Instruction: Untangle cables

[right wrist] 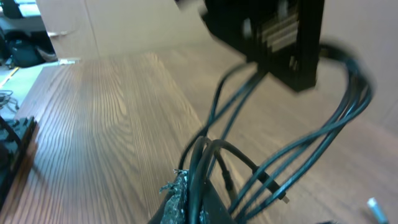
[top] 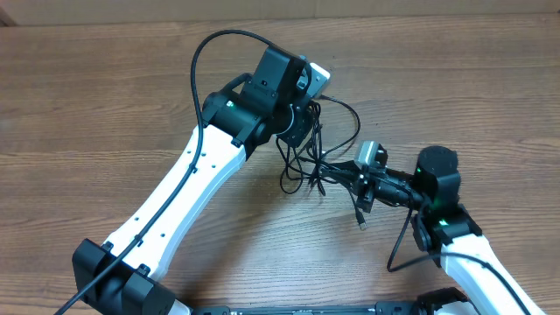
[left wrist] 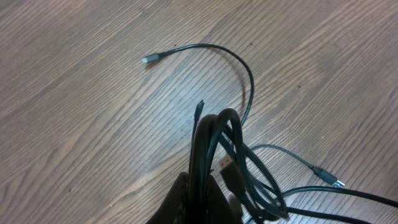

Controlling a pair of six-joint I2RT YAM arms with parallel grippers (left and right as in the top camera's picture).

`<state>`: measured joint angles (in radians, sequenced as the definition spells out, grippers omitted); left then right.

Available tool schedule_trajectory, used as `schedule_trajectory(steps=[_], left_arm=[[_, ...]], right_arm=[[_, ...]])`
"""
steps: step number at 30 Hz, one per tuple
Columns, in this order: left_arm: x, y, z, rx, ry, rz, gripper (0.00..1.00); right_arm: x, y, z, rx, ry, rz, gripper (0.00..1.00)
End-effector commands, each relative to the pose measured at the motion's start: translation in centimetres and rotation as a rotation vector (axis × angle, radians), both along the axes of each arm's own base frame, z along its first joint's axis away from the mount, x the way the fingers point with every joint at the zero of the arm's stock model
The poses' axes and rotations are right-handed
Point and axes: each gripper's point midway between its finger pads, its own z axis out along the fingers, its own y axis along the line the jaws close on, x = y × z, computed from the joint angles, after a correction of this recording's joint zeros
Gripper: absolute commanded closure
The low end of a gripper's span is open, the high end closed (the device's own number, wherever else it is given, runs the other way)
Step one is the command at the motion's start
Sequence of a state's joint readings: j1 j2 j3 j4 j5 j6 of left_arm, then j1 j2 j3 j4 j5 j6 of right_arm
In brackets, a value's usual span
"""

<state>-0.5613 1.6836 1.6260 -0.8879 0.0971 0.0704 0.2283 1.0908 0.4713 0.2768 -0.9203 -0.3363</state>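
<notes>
Wood-grain surface [top: 79, 79] in pale brown, filling every view, evenly lit with a soft sheen. Beyond its far edge, plain beige panels [right wrist: 124, 25]; blurred dark clutter [right wrist: 18, 46] at upper left.

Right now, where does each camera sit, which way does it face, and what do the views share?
Overhead: fixed above the table, looking straight down; both arms show, left hand and right hand meeting at the cables.
Left wrist: on the left arm, looking down at the wood; its dark fingers grip the cables at the bottom edge.
Right wrist: low, facing along the table toward the left arm's black housing; its fingers at bottom.
Shared: all show the cables.
</notes>
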Motion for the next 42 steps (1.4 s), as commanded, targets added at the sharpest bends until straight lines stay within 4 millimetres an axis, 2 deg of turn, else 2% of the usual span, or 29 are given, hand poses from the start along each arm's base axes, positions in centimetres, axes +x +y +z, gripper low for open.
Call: schedule_trajectory(steps=[1,7,12,21,29,35,36,38,41,42], left_arm=[[1.1,1.3,0.9,-0.024,-0.003,0.099,0.96],[1.6,2.9,0.6,-0.027,0.026,0.158,0.96],[1.6,3.2,0.5,-0.025,0.032,0.168,0.95],[1.6,3.4,0.4,-0.022,0.035,0.171,0.96],[1.9,4.3,0.2,-0.025,0.052,0.210,0.96],[1.9,4.4,0.2,-0.024,0.054,0.211,0.95],[1.9,4.4,0.2,-0.024,0.054,0.211,0.95],[1.9,4.4,0.2,-0.024,0.054,0.211,0.96],[1.9,4.4,0.2,-0.024,0.054,0.210,0.96],[1.8,4.4,0.2,-0.023,0.054,0.209,0.96]], right_arm=[[-0.7,-0.4,2.8,0.045,-0.048,-0.001,0.96],[-0.7,-2.6,5.7,0.086,-0.108,-0.079,0.96],[0.2,-4.6,6.5,0.104,-0.105,-0.179,0.96],[2.2,-7.9,5.5,0.135,0.020,-0.330,0.96],[3.5,-10.5,4.3,0.165,0.129,-0.471,0.96],[4.1,-11.4,3.6,0.154,0.154,-0.538,0.93],[4.2,-11.5,3.4,0.151,0.164,-0.546,0.89],[4.1,-11.6,2.8,0.146,0.189,-0.553,0.69],[3.9,-11.6,2.0,0.139,0.232,-0.555,0.50],[3.8,-11.6,1.7,0.136,0.248,-0.556,0.01]])
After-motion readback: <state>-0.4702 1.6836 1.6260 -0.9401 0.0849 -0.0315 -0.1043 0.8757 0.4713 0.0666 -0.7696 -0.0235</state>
